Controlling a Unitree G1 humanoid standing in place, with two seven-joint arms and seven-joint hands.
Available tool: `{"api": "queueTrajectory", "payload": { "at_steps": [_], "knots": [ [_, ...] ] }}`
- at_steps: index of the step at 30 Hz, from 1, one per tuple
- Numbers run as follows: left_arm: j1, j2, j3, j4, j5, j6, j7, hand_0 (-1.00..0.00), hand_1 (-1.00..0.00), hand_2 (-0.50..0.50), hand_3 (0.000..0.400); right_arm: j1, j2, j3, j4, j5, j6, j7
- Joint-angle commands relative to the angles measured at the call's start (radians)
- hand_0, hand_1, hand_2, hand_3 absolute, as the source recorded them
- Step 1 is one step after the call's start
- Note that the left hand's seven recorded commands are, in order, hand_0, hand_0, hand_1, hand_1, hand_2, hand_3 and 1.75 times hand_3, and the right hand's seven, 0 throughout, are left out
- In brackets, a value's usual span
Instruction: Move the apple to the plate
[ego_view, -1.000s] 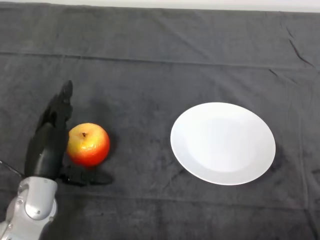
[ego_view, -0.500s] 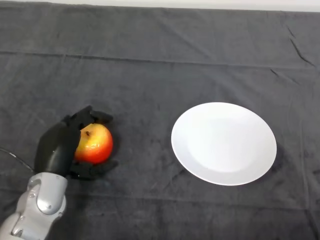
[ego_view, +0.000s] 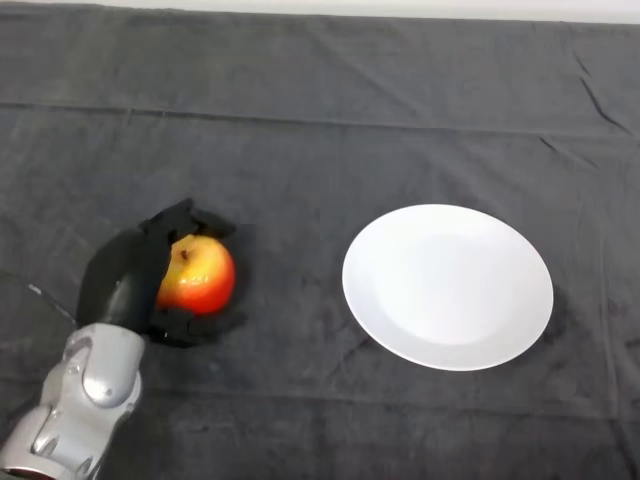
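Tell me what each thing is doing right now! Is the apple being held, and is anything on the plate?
apple: whole, red and yellow, stem up, held by the hand, left of the plate and apart from it.
left hand: shut on the apple, fingers curled over it and thumb under its near side.
plate: white, flat on the dark cloth, nothing on it.
dark cloth: spread over the table, lightly creased.

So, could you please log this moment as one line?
left hand: shut on apple | apple: left of plate, apart | plate: bare
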Motion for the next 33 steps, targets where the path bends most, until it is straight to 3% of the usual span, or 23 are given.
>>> {"api": "queueTrajectory", "payload": {
  "at_steps": [1, 13, 33],
  "knots": [
    [-0.045, -0.014, -0.028, -0.046, 0.026, 0.009, 0.018, -1.0, -1.0, 0.0, 0.4, 0.012, -0.007, -0.0093, -0.039, 0.0108, -0.001, -0.0081],
    [-0.121, -0.06, -0.102, -0.029, 0.034, -0.008, 0.062, -1.0, -1.0, 0.0, 0.4, 0.013, -0.006, -0.0088, -0.04, 0.0108, 0.0, -0.0086],
    [-0.258, -0.145, -0.291, 0.135, -0.011, -0.049, 0.141, -1.0, -1.0, 0.0, 0.4, 0.012, -0.008, -0.0093, -0.037, 0.0116, -0.001, -0.0071]
  ]
}}
